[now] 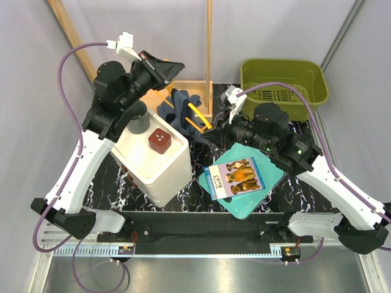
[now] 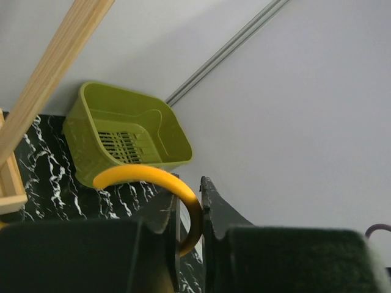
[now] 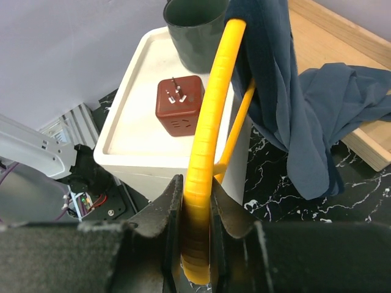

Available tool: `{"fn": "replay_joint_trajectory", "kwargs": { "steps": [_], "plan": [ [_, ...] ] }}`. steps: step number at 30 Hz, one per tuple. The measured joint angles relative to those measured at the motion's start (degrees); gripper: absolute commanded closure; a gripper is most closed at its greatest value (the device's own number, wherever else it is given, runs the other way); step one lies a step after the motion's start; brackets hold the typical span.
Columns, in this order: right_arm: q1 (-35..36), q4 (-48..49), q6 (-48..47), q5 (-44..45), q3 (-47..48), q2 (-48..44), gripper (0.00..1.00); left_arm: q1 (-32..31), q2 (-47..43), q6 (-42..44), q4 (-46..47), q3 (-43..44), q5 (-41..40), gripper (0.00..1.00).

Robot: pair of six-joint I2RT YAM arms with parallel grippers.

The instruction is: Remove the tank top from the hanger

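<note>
Between both arms, top view: hanger (image 1: 198,117) tilted, tank top (image 1: 176,105) draped on its far end | left wrist: left gripper (image 2: 189,204) closed on hanger | right wrist: right gripper (image 3: 197,183) clamping hanger; best hold firm, tilt, slide cloth off.

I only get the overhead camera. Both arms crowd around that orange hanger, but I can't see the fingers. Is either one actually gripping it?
Observer: Yes. The right wrist camera shows the right gripper shut on one arm of the hanger.
Operator: And the left one?
Observer: Its own wrist camera shows the left gripper pinching the hanger's curved hook between its fingers.
Operator: Is the tank top off?
Observer: Not yet. From the right wrist, the tank top drapes over the hanger's upper end, and more of it lies on the wooden base.
</note>
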Motion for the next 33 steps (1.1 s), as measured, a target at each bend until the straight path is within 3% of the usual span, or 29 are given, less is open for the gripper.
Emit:
{"fn": "replay_joint_trajectory", "kwargs": {
  "steps": [3,4,8,10,18,23,29,33],
  "plan": [
    [-0.02,0.02,0.17,2.27,-0.72,-0.83,0.98,-0.57,0.52,1.53,-0.81,0.52,-0.98,1.00],
    [0.00,0.13,0.33,3.21,-0.92,-1.14,0.89,-1.29,0.72,2.32,-1.27,1.14,-2.21,1.00],
    [0.09,0.11,1.88,6.47,-1.16,-2.10,0.72,-7.28,1.73,9.42,-1.95,4.57,-11.45,1.00],
    [0.17,0.11,3.21,7.85,-1.14,-2.43,0.53,-10.05,1.97,12.94,-2.03,6.14,-16.22,1.00],
    [0.04,-8.28,10.38,17.77,6.36,3.02,0.23,-16.39,2.19,21.90,-1.64,7.32,-31.41,1.00],
    [0.04,-14.32,11.13,20.92,17.73,8.87,0.19,-18.05,2.89,24.81,-1.42,7.43,-38.51,1.00],
    [0.00,-17.84,9.27,17.94,31.10,13.73,0.25,-19.15,3.65,26.91,-1.01,7.52,-42.82,1.00],
    [0.02,-18.05,7.04,12.22,33.94,15.78,0.33,-19.12,3.65,27.74,-0.15,7.52,-42.10,1.00]
  ]
}}
